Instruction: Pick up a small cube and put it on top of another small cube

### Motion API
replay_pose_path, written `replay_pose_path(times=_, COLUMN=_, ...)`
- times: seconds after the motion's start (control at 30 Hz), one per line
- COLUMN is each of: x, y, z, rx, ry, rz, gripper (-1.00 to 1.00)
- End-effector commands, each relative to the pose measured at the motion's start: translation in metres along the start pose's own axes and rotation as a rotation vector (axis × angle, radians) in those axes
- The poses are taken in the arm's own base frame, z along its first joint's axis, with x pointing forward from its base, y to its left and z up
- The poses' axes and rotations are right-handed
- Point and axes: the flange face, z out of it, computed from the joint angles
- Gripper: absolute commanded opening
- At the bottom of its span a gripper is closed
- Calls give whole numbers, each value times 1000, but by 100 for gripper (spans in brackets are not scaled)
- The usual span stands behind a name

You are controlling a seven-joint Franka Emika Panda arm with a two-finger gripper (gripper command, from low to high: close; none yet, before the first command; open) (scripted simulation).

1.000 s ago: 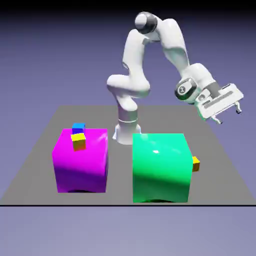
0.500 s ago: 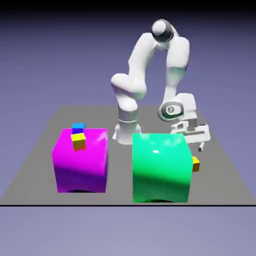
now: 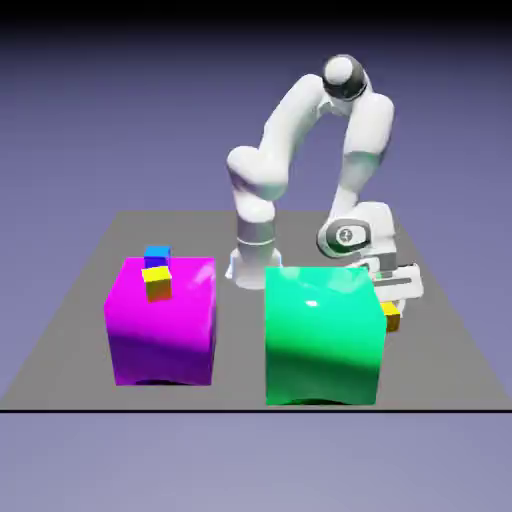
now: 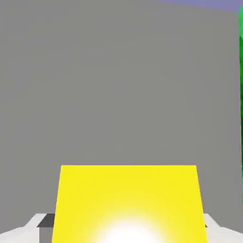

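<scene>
The small cube point(image 3: 392, 319) sits on the grey desk point(image 3: 440, 340) just beside the green block point(image 3: 322, 335), on the exterior view's right; the claw point(image 3: 393, 296) is down over it with its jaws drawn in against the cube's sides, and in the hand view its yellow face point(image 4: 128, 201) fills the space between the fingertips point(image 4: 33, 225); it looks rigid, light and smooth-sided, so a square pinch on two opposite flat faces, near mid-height, should suit it best, since an off-centre hold might let it twist; no containers are visible; a second small yellow cube point(image 3: 158, 283) and a blue cube point(image 3: 157, 255) rest on the magenta block point(image 3: 162, 320).
</scene>
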Motion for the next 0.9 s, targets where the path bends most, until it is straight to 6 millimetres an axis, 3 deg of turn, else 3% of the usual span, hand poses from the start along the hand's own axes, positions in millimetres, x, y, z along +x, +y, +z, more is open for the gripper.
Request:
replay_pose_path(times=0.0, x=0, y=1, z=-7, rx=-5, ry=-4, rz=1, gripper=-100)
replay_pose_path(times=0.03, x=1, y=3, z=-14, rx=-10, ry=-10, rz=3, gripper=-100)
replay_pose_path(times=0.1, x=-6, y=-36, z=-29, rx=63, ry=-14, rz=-48, gripper=-100)
replay_pose_path(times=0.17, x=20, y=-66, z=-35, rx=77, ry=43, rz=-5, gripper=-100)
replay_pose_path(times=0.3, x=80, y=-120, z=-56, rx=89, ry=145, rz=90, gripper=-100)
replay_pose_path(times=0.43, x=181, y=-121, z=-62, rx=-16, ry=282, rz=315, gripper=-100)
replay_pose_path(times=0.53, x=257, y=-107, z=-73, rx=-103, ry=369, rz=495, gripper=-100)
replay_pose_path(times=0.63, x=329, y=-78, z=-90, rx=-197, ry=441, rz=687, gripper=-100)
replay_pose_path(times=0.77, x=415, y=-2, z=-115, rx=-359, ry=533, rz=996, gripper=-100)
replay_pose_path(times=0.87, x=463, y=62, z=-142, rx=-473, ry=581, rz=1233, gripper=-100)
